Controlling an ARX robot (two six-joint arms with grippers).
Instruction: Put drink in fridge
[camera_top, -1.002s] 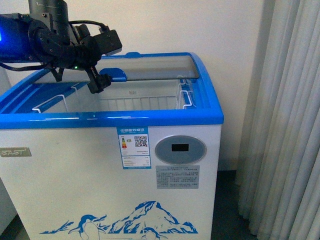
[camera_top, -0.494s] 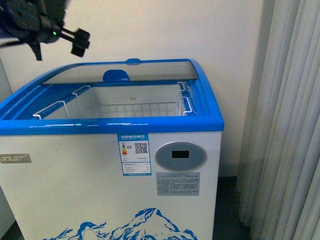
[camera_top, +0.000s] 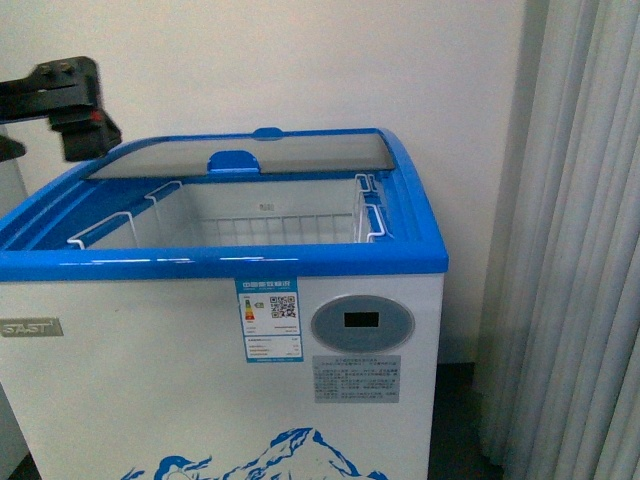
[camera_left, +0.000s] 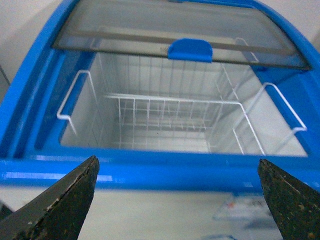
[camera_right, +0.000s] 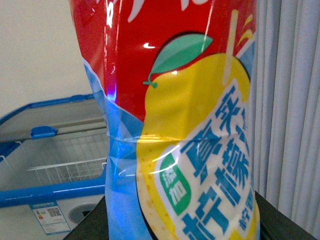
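Fridge (camera_top: 250, 262) open, drink (camera_right: 185, 125) held clear of it.
Right hand (camera_right: 182, 227) grips drink; left hand (camera_left: 176, 162) spread wide above fridge's rim.

Dark floor (camera_top: 458, 420), white fridge (camera_top: 150, 380) standing on it

Fridge (camera_top: 130, 390): white body, blue rim (camera_top: 230, 262), blue mountain picture (camera_top: 290, 455), grey oval display (camera_top: 361, 323). Drink (camera_right: 180, 125): red label, yellow fruit, green leaf, blue lettering. Curtain (camera_top: 570, 250): pale grey, pleated.
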